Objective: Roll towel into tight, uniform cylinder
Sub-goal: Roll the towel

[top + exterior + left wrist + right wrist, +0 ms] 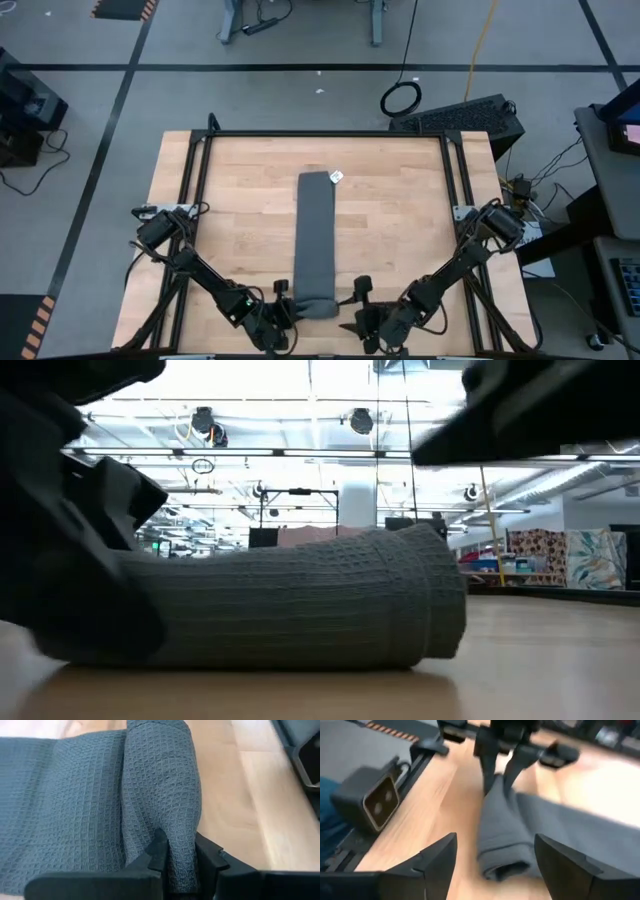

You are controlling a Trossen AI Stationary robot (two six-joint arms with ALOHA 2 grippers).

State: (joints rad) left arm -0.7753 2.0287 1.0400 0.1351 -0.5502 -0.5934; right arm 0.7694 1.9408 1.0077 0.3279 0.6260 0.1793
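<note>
Table: bare wood; I watch its slick top, where a push could slide cloth rather than turn it.

Towel: long grey strip down the table's middle, tag at the far end, a short roll begun at the near end.

Left gripper: at the roll's left end, pinched narrow on it. One-sided hold; I judge the roll could cone or skew.

Right gripper: just right of the roll, fingers wide, holding nothing. That end is free and could unwind.
</note>
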